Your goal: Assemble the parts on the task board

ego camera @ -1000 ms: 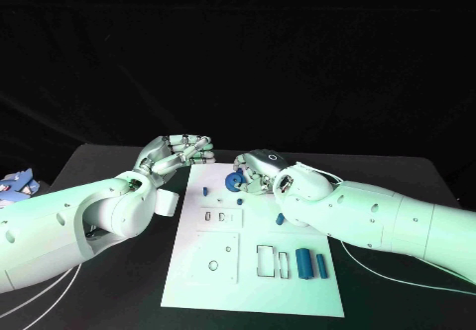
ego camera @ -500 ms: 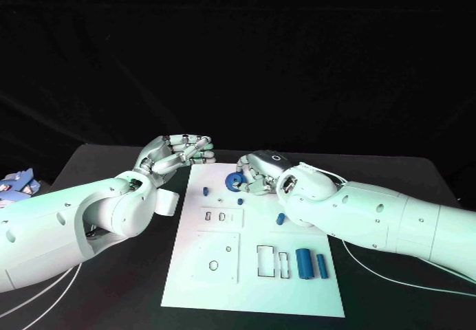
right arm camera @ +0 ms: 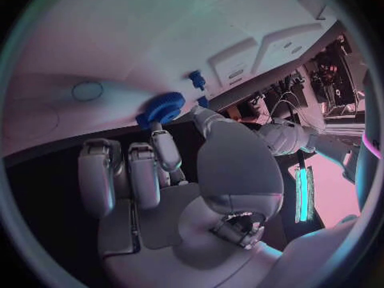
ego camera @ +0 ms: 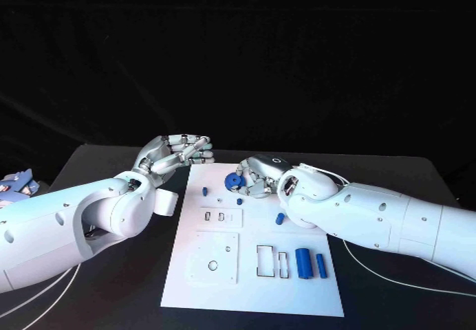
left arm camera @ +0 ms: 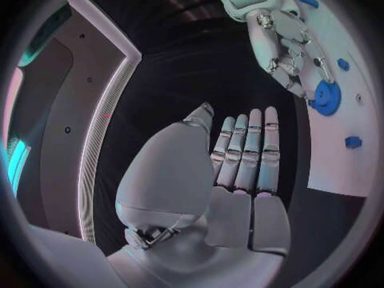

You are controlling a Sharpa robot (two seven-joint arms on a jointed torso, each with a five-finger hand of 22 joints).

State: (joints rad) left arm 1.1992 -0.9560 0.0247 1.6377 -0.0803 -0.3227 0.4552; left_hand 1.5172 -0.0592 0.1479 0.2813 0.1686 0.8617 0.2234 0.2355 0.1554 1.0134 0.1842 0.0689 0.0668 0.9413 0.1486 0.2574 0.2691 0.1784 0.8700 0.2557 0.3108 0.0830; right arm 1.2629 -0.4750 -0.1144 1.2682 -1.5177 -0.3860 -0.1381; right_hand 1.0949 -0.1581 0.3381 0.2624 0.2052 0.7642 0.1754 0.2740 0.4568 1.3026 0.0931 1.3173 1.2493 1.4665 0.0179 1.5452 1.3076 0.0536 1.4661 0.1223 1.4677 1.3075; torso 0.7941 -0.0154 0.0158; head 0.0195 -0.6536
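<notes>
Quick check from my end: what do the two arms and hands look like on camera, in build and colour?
Both arms are bulky, smooth white shells with small dark screw dots. The left hand and right hand are silver metal with segmented fingers. The right hand's back bears a white ring mark. Thin white cables trail on the table under the arms.

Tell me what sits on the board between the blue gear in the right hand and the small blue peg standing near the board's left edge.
A small metal nut: between the blue gear and the peg, the head view shows it on the white board.
</notes>
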